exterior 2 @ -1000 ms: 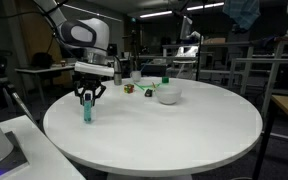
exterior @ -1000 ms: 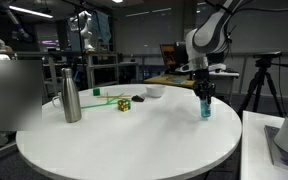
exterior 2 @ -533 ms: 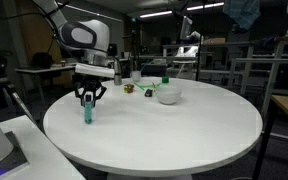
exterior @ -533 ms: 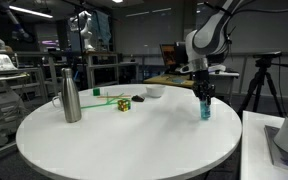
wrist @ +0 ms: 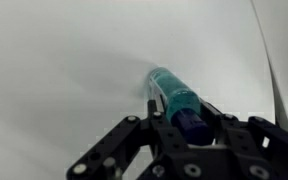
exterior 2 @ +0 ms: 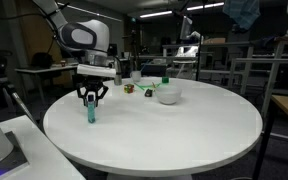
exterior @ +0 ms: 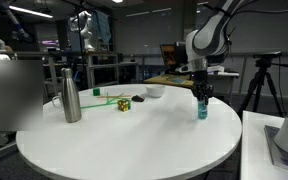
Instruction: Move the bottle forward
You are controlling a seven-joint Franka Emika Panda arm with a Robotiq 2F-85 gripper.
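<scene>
The bottle (exterior: pixel 202 110) is small and teal-blue, and it stands upright on the white round table (exterior: pixel 134 140), near the table's edge. My gripper (exterior: pixel 202 99) comes down from above and is shut on the bottle's upper part. Both exterior views show this; the gripper (exterior 2: pixel 91 99) holds the bottle (exterior 2: pixel 91 114) there too. In the wrist view the black fingers (wrist: pixel 160 128) clamp the top of the bottle (wrist: pixel 172 92), whose teal body points away over the white tabletop.
A tall steel flask (exterior: pixel 71 92) stands at the far side of the table. A small multicoloured cube (exterior: pixel 125 103) and a white bowl (exterior: pixel 154 91) sit near the back. The bowl (exterior 2: pixel 167 95) has a green-topped item (exterior 2: pixel 165 80) behind it.
The gripper and the bottle in it have hardly moved. The flask, cube and bowl have not moved.
</scene>
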